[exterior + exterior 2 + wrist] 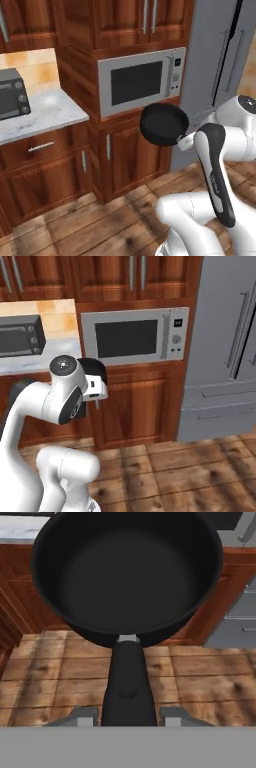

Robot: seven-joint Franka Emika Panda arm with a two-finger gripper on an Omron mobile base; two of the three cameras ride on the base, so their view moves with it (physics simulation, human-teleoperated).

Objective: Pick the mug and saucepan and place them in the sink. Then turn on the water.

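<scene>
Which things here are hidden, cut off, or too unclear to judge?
- Saucepan: in the right base view, the robot's own arm covers most of it.
- Saucepan handle: in the hand view, its end is cut off at the bottom, so contact with the jaws cannot be judged there.
- Toaster oven: cut off by the left edge in the left base view.
- Microwave buttons: too small to read.

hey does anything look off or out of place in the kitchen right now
Only the saucepan is out of place: it hangs in mid-air in front of the microwave, over the wooden floor, held by its handle in the gripper. It looks empty and is tilted, its open side leaning toward the robot. Nothing looks spilled or damaged.
</scene>
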